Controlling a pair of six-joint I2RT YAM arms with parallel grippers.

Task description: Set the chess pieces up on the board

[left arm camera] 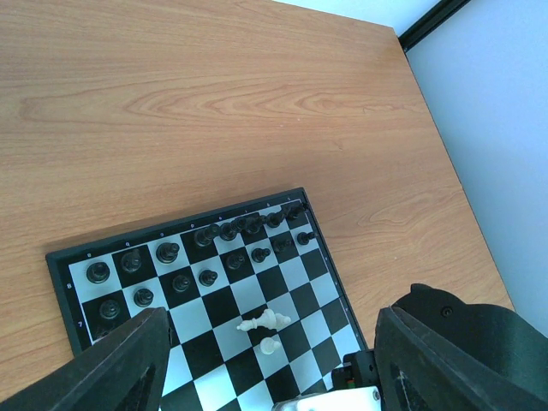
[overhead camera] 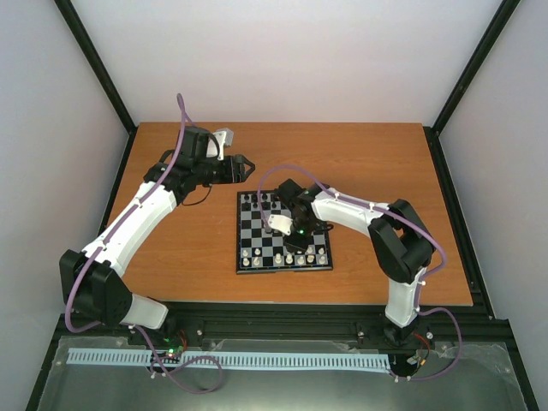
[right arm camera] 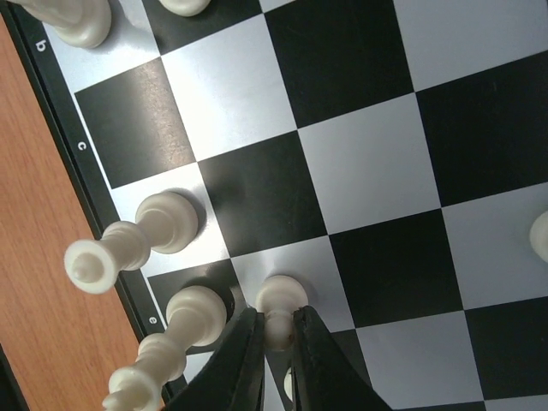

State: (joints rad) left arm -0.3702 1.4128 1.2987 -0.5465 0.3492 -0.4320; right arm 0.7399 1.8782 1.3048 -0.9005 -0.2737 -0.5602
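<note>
Right jaws clenched on a cream-white pawn [right arm camera: 281, 295] at the board [right arm camera: 377, 180] (whether its base touches cannot be told); a white neighbour [right arm camera: 195, 315] stands just beside the jaws, a taller one [right arm camera: 163, 224] near. Risk: on opening or lifting away, a finger may clip and topple these; a sticking pad may drag the pawn off-square. Left jaws released, empty, off the board's far corner.

Arms [overhead camera: 145, 210] white-shelled; black joints [overhead camera: 98, 291]; purple cables [overhead camera: 68, 300]; black jaws.
</note>
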